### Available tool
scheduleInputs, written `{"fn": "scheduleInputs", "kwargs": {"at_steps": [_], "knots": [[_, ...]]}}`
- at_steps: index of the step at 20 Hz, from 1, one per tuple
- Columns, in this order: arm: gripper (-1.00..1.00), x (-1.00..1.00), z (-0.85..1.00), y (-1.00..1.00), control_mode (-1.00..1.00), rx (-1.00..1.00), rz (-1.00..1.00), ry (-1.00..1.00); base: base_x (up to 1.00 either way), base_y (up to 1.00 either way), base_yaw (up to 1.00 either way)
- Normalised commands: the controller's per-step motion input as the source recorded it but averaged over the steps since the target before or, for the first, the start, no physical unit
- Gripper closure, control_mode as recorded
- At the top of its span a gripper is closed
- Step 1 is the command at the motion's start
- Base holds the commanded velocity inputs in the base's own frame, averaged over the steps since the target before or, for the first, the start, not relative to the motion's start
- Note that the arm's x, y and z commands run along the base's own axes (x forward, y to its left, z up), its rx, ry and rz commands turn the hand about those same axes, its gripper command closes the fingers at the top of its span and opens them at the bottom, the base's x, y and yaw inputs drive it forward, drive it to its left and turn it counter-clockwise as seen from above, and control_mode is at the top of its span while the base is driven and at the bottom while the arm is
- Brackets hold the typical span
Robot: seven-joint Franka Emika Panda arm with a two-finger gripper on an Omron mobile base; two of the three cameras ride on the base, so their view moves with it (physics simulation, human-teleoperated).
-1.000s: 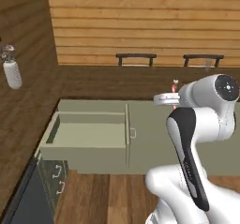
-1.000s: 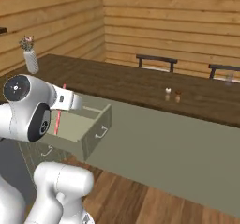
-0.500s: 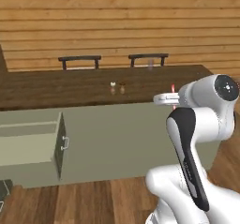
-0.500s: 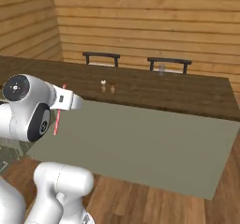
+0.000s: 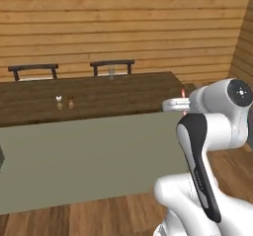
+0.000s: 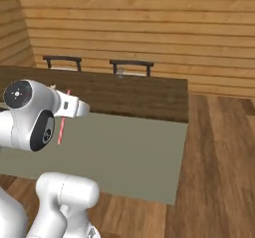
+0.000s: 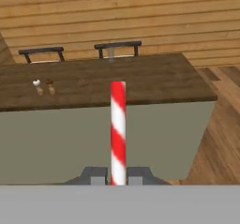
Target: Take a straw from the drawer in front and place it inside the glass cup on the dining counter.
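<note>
Carrying the straw (image 7: 117, 129), clamped upright in the closed tool (image 7: 118, 175), toward the worktop (image 7: 140, 85); next, driving on to the right and around its end toward the glass cup (image 7: 111, 55) at its far edge.

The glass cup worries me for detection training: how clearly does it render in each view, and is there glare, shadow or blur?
Left base view: the glass cup is a faint grey smudge on the dining counter, no glare. Right base view: it is equally pale and soft-edged. Hand view: it is small and hazy, while the straw in the gripper looks sharp; lighting is flat, without distinct shadows.
</note>
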Motion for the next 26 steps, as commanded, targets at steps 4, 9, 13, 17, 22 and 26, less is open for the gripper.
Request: {"fn": "scheduleInputs", "kwargs": {"at_steps": [4, 9, 13, 17, 22, 26], "knots": [[1.0, 0.0, 0.0, 0.0, 1.0, 0.0, 0.0, 0.0, 0.57, -1.0, 0.0], [1.0, 0.0, 0.0, 0.0, 1.0, 0.0, 0.0, 0.0, 0.47, -1.0, 0.0], [1.0, 0.0, 0.0, 0.0, 1.0, 0.0, 0.0, 0.0, 0.48, -1.0, 0.0], [1.0, 0.0, 0.0, 0.0, 1.0, 0.0, 0.0, 0.0, 0.7, -1.0, 0.0], [1.0, 0.0, 0.0, 0.0, 1.0, 0.0, 0.0, 0.0, 0.94, -1.0, 0.03], [1.0, 0.0, 0.0, 0.0, 1.0, 0.0, 0.0, 0.0, 1.0, -0.99, 0.11]]}}
